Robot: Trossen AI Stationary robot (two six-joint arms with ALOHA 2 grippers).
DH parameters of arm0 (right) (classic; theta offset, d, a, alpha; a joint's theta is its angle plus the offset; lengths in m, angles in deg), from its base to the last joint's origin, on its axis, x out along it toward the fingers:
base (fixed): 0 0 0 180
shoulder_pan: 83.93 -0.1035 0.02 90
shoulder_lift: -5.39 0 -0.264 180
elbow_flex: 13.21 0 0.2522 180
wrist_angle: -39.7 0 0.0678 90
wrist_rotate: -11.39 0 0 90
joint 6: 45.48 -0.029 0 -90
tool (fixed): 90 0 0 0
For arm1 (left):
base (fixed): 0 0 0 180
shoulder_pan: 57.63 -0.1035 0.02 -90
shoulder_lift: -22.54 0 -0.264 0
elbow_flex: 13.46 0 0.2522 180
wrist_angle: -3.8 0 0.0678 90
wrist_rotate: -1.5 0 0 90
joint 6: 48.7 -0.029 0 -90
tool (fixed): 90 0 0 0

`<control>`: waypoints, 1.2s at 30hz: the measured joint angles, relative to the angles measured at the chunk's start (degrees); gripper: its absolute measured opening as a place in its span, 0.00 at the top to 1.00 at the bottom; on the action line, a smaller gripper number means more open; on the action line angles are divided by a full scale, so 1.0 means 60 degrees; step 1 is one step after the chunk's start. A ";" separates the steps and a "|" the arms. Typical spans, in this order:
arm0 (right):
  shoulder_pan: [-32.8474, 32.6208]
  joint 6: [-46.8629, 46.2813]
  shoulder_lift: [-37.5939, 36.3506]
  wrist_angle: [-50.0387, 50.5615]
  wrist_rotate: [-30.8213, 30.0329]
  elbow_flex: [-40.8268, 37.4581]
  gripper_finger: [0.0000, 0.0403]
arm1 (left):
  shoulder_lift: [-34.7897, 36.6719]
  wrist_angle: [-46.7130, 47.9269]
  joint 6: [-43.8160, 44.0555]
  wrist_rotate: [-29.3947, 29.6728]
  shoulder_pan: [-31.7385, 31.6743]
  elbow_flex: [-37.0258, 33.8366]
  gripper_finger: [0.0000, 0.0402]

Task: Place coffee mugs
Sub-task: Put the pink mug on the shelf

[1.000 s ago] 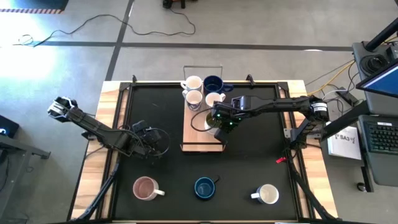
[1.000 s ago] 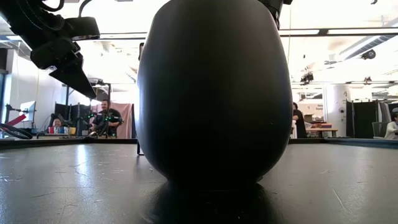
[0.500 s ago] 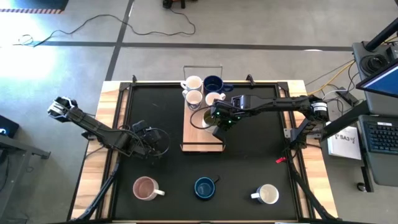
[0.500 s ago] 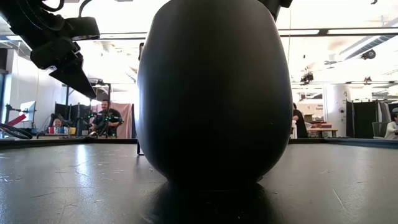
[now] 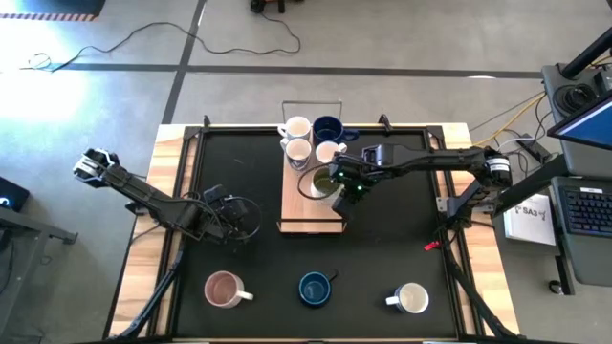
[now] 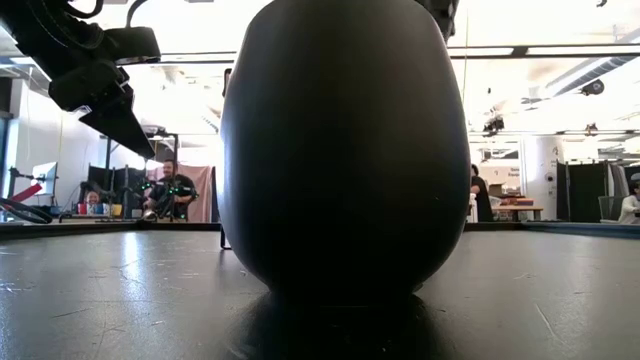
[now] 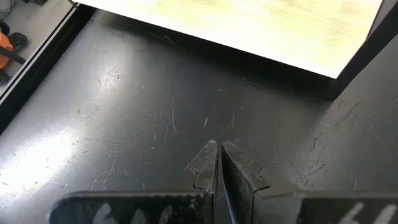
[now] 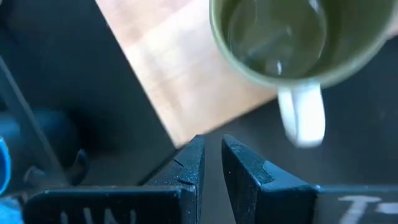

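Observation:
An olive green mug (image 5: 321, 181) with a pale handle (image 8: 301, 115) stands on its base on the wooden board (image 5: 304, 212), in front of two white mugs (image 5: 298, 151) (image 5: 330, 151), another white mug (image 5: 295, 127) and a dark blue mug (image 5: 328, 127). My right gripper (image 5: 346, 191) (image 8: 214, 155) hovers just right of the olive mug, fingers a narrow gap apart, touching nothing. My left gripper (image 5: 226, 216) (image 7: 219, 163) is shut and empty, low over the black mat left of the board.
Near the front edge stand a pink-lined white mug (image 5: 223, 289), a dark blue mug (image 5: 314, 289) and a cream mug (image 5: 411, 299). The dark blue mug (image 6: 345, 150) fills the low view. A wire handle (image 5: 311, 105) rises at the board's far end. Bare mat lies right of the board.
My right gripper has drawn back from above the olive green mug toward the table's right edge. The mug, covered by the gripper before, now shows more and stands on the board.

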 joint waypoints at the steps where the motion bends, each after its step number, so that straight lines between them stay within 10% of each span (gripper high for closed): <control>1: -0.0030 -0.0073 -0.0046 0.0204 0.0020 0.0000 0.89 | 0.0000 0.0002 -0.0014 0.0000 0.0000 0.0000 0.99; 13: -0.1151 -0.0839 -0.0332 0.1733 -0.0013 -0.0018 0.86 | 0.0000 -0.0420 -0.0018 0.0166 -0.0007 0.0000 0.99; 25: -0.1986 0.0323 -0.0574 0.2590 -0.0933 -0.0018 0.75 | -0.0218 -0.0453 0.0526 -0.4616 -0.0289 0.1254 0.92; 36: -0.2062 0.0566 -0.1104 0.2726 -0.0980 -0.0022 0.75 | -0.1744 0.1337 0.2583 -0.6406 -0.0218 0.3172 0.78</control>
